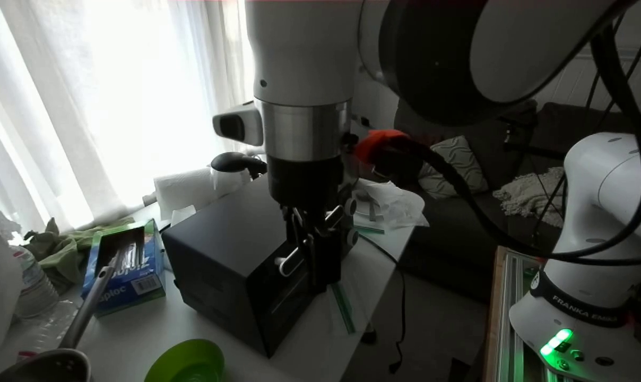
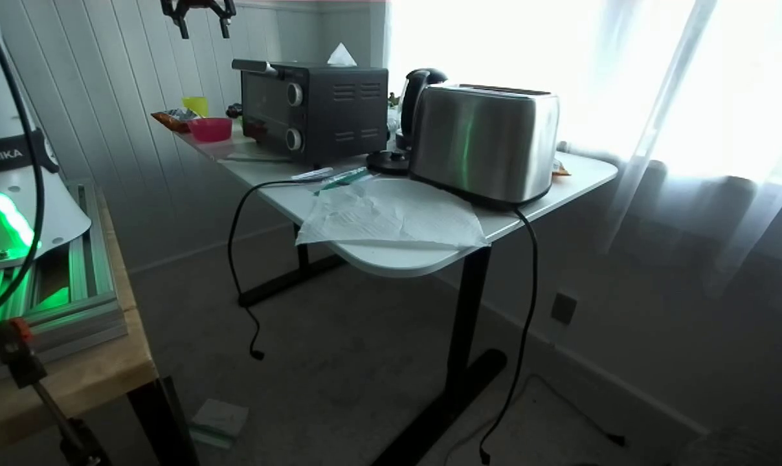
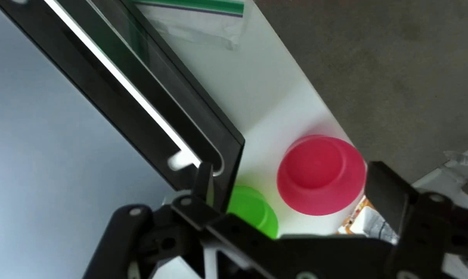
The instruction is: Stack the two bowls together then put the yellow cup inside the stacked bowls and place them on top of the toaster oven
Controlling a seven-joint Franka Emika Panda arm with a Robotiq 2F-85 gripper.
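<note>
In an exterior view, a black two-fingered gripper [image 2: 204, 33] is held in the air, higher than the black boxy toaster oven [image 2: 313, 110], its fingers parted widely with only air between them. In the wrist view, a pinkish-red round plastic bowl [image 3: 319, 174] is seen below, set upright on the white table [image 3: 265, 93] close to the table's edge. A lime-green round plastic bowl [image 3: 257, 209], partly covered by the gripper in that view, is placed apart from it, near a front corner of the oven, with a strip of tabletop visible between the two. A small yellow plastic cup [image 2: 195, 105] is shown in an exterior view behind the pinkish-red bowl, its base hidden; whether cup and bowl are touching cannot be told. An orange crinkled packet [image 2: 174, 120] is laid just beside that bowl. Towards the opposite end of the table, a silver metal toaster [image 2: 485, 145] is stood, well apart from the bowls
</note>
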